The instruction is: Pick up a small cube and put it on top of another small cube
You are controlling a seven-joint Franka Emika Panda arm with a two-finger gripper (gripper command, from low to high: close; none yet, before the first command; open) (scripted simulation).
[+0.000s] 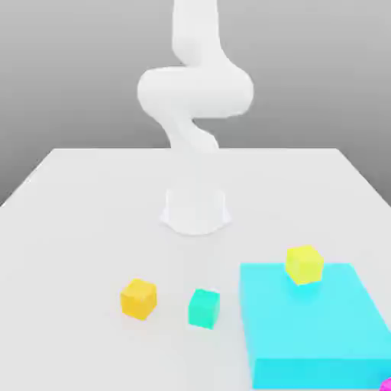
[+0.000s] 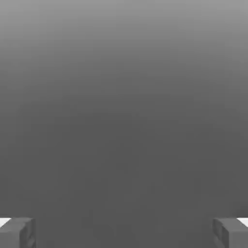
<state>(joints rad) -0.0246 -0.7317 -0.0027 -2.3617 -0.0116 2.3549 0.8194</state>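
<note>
Toward seven o'clock in the exterior view, an orange cube (image 1: 138,298) sat on the pale surface (image 1: 72,237), with a green cube (image 1: 204,308) near six, just beside a broad blue block (image 1: 313,324). At four o'clock a yellow cube (image 1: 304,264) rested on the block; a sliver of a pink thing (image 1: 386,385) showed between four and five. Which cube was to be lifted, the task left unsaid.

Each cube looked stiff and probably light, unlikely to crush, though its smooth faces might slip under a crooked grip. The best hold would be across two opposite upright faces, at mid-height, with the hand turned to match; orange and green stood apart enough to allow that. A pinch on the corners could spin the cube.

Toward twelve, the white arm (image 1: 195,92) rose from its base (image 1: 195,210) in a folded bend, well back from the cubes. The hand (image 2: 124,233) was spread wide in the hand view, nothing between its fingers, so reaching and picking remained to be done.
</note>
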